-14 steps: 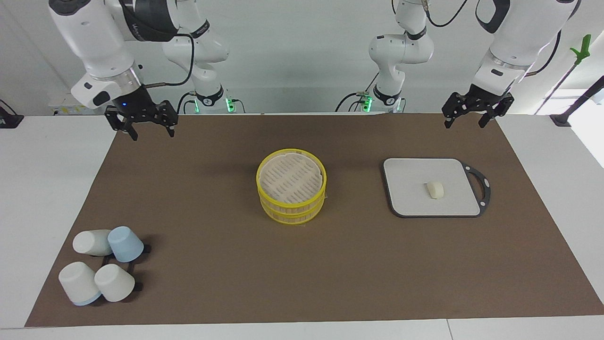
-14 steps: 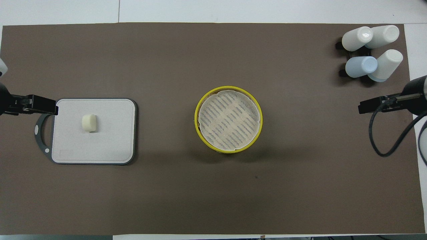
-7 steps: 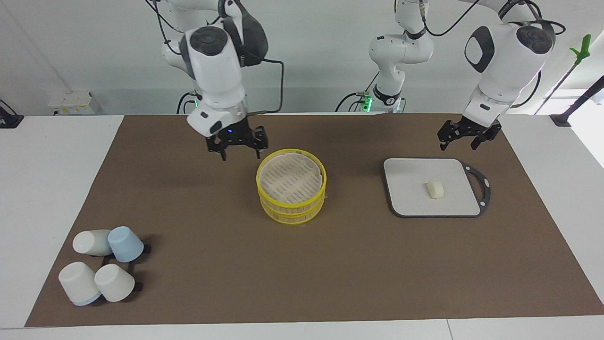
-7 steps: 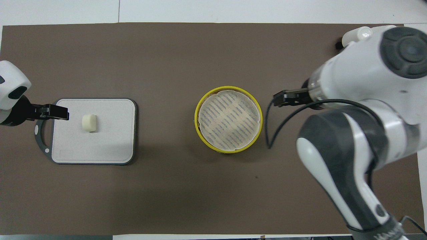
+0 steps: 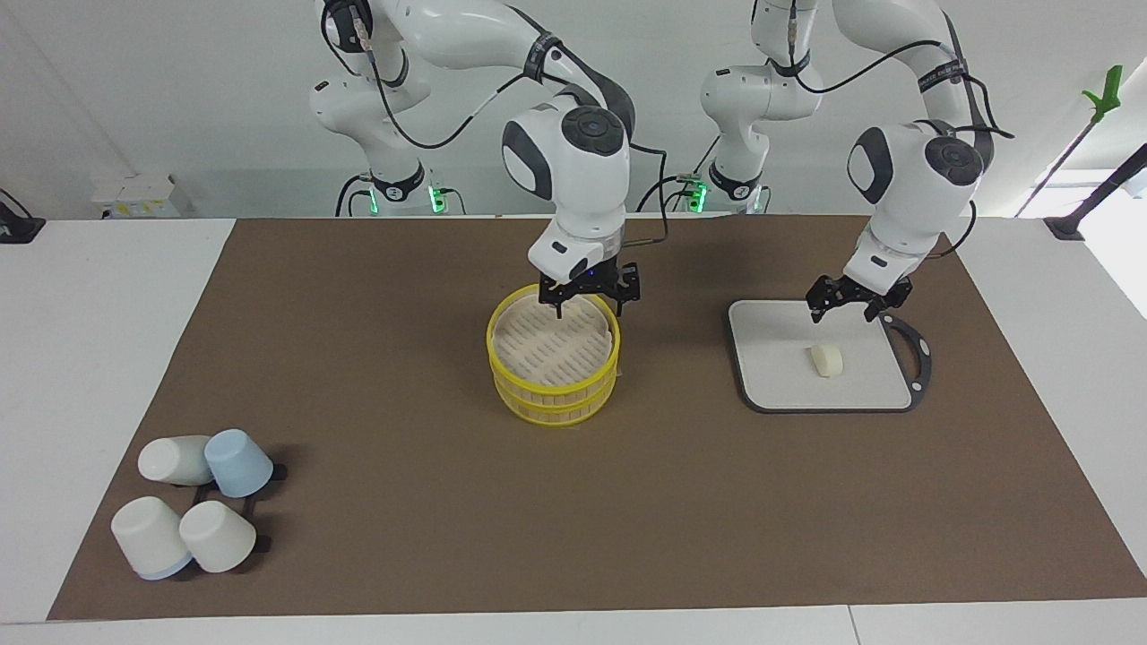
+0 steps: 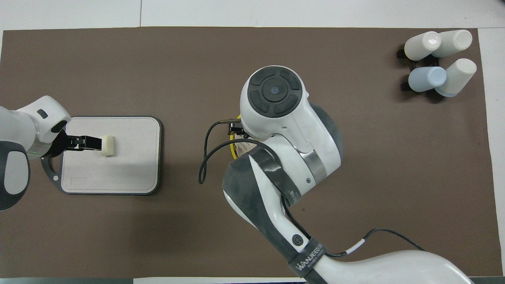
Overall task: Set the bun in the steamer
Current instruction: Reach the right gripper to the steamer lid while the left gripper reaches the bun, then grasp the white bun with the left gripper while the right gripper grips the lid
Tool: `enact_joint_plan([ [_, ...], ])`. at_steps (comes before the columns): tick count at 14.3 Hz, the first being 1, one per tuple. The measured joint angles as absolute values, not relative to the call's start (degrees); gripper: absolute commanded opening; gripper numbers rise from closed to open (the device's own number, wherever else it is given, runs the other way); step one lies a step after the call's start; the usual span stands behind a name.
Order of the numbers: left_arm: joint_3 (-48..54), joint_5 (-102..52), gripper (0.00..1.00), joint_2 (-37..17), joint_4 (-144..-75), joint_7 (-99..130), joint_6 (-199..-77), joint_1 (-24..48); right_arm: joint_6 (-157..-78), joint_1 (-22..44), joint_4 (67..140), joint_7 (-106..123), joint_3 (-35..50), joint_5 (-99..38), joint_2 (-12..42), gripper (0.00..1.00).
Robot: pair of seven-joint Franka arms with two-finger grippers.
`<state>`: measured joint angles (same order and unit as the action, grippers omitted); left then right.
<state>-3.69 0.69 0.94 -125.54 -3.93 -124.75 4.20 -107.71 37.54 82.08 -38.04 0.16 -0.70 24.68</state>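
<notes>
The bun [image 5: 826, 360] lies on the grey square board [image 5: 780, 376], toward the left arm's end of the table. It also shows in the overhead view [image 6: 107, 145]. My left gripper [image 5: 842, 306] is open and empty, low over the board's edge nearest the robots, just short of the bun. The yellow-rimmed steamer [image 5: 554, 363] stands mid-table, two tiers, slatted beige top showing. My right gripper [image 5: 589, 309] is open and empty, above the steamer's rim on the side toward the board. In the overhead view my right arm hides nearly all of the steamer [image 6: 233, 149].
Several upturned cups [image 5: 193, 502], white and one pale blue, sit on a small black rack at the right arm's end, far from the robots. They also show in the overhead view [image 6: 440, 61]. A brown mat [image 5: 403, 502] covers the table.
My right gripper swung from the mat's edge at its own end to over the steamer's rim. My left gripper came almost straight down over the board, close to the bun.
</notes>
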Motion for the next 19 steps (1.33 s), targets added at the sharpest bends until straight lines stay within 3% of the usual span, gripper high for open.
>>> enact_joint_plan([
  [9, -3.56, 0.61, 1.00, -5.67, -128.40, -5.68, -133.32, 4.19, -112.01, 39.64, 80.33, -38.90, 0.09, -0.66, 29.79, 0.95],
  [11, -3.51, 0.40, 1.00, -6.63, -128.57, -5.69, -134.34, 4.19, -112.68, 39.61, 80.47, -38.90, -0.21, -0.66, 30.30, 0.82],
  [12, -3.51, 0.38, 0.96, -6.99, -128.58, -5.69, -134.61, 4.19, -112.69, 39.61, 80.53, -38.90, -0.35, -0.66, 30.44, 0.70],
  [13, -3.49, 0.37, 0.91, -7.16, -128.58, -5.69, -134.83, 4.19, -112.69, 39.60, 80.69, -38.90, -0.43, -0.66, 30.49, 0.55],
  [16, -3.39, 0.37, 0.64, -7.22, -128.58, -5.70, -135.03, 4.20, -112.69, 39.60, 81.38, -38.90, -0.45, -0.66, 30.50, 0.00],
  [18, -3.36, 0.37, 0.40, -7.23, -128.58, -5.73, -135.09, 4.20, -113.25, 39.60, 81.66, -38.90, -0.46, -0.67, 30.49, 0.00],
  [19, -3.36, 0.37, 0.36, -7.23, -128.58, -5.73, -135.11, 4.19, -114.22, 39.62, 81.78, -38.90, -0.33, -0.75, 30.50, 0.00],
])
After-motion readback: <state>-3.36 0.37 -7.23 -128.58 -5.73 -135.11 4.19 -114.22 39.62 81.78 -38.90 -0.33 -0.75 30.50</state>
